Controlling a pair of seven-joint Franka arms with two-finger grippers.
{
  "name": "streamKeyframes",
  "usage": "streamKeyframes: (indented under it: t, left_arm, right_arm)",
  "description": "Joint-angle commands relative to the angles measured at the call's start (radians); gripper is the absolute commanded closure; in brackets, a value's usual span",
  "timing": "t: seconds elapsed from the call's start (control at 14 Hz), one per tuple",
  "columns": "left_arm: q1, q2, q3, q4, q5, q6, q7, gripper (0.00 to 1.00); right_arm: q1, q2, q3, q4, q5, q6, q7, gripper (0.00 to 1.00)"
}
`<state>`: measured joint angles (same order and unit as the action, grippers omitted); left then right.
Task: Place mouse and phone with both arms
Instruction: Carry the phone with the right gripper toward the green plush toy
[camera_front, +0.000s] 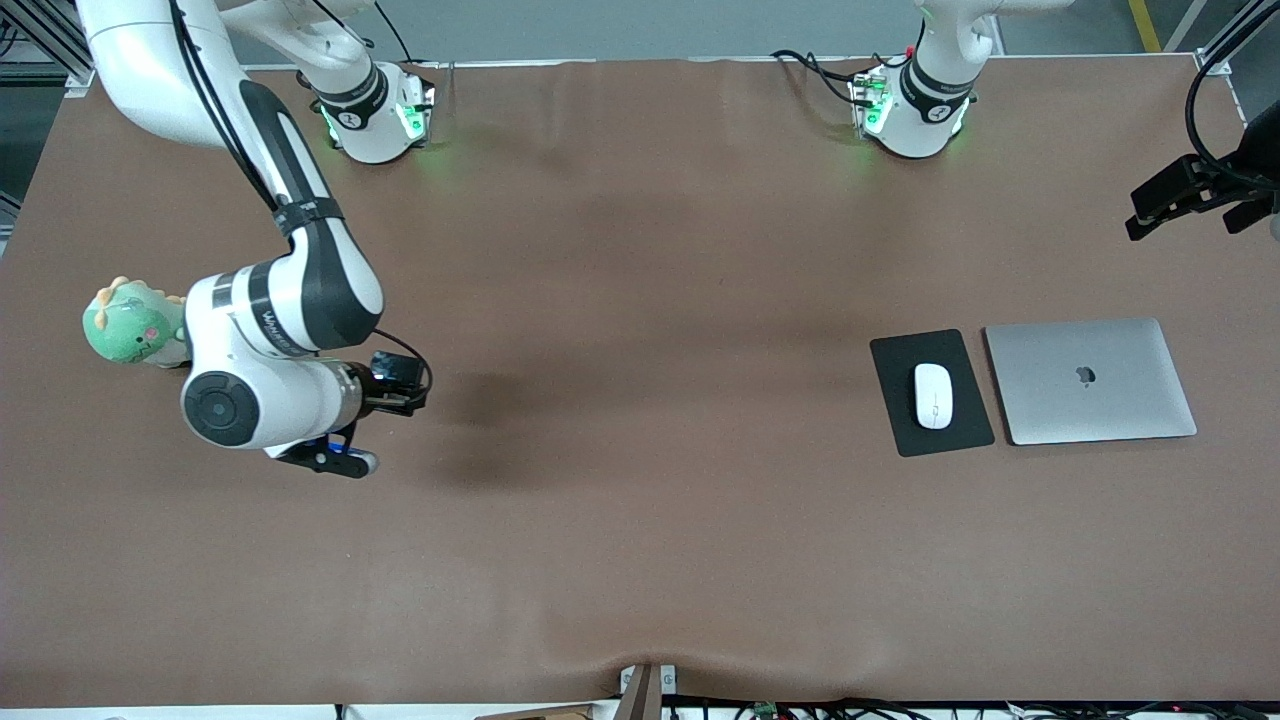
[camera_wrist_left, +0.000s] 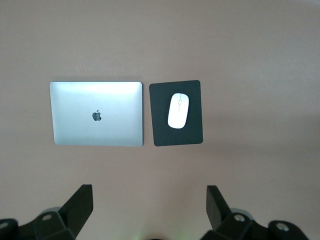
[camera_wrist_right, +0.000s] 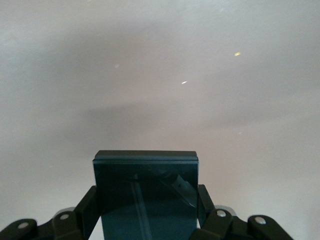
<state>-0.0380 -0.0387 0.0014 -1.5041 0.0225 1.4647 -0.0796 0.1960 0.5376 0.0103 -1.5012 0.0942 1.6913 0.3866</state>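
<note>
I note the mouse resting on the mouse pad, right of frame. Left end effector gapes empty above; right end effector clamps the phone, lower left, for placing.

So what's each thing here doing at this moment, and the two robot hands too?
mouse: lying flat on the mouse pad, untouched.
phone: gripped between the right hand's fingers, up off the table.
laptop: lid closed, beside the pad.
right hand: shut on the phone, over bare table.
left hand: open, empty, waiting high above the laptop's end of the table.
plush toy: sitting beside the right arm.
</note>
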Motion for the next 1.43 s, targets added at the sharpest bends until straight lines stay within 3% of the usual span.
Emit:
streamKeyframes:
  t: [0.0, 0.21, 0.64, 0.86, 1.14, 1.36]
  left_arm:
    - [-0.003, -0.024, 0.009, -0.015, -0.012, 0.006, 0.006, 0.00]
    - [-0.006, -0.018, 0.003, -0.015, -0.015, 0.006, -0.002, 0.00]
    - [-0.005, -0.026, 0.003, -0.005, -0.018, 0.005, 0.004, 0.00]
    - [-0.008, -0.024, -0.001, -0.011, -0.016, -0.003, -0.002, 0.00]
    - [-0.016, -0.009, -0.001, -0.010, -0.012, -0.024, -0.016, 0.00]
    - [-0.017, 0.003, -0.008, -0.010, -0.006, -0.020, -0.014, 0.00]
  right_arm:
    - [-0.007, -0.064, -0.061, -0.076, -0.010, 0.007, -0.109, 1.00]
    - [-0.018, -0.076, -0.121, -0.111, -0.010, 0.021, -0.208, 1.00]
    - [-0.023, -0.194, -0.202, -0.413, -0.010, 0.279, -0.350, 1.00]
    - [-0.030, -0.220, -0.214, -0.534, -0.010, 0.402, -0.361, 1.00]
    - [-0.107, -0.237, -0.233, -0.694, -0.008, 0.605, -0.526, 1.00]
    - [-0.136, -0.232, -0.233, -0.725, -0.005, 0.646, -0.569, 1.00]
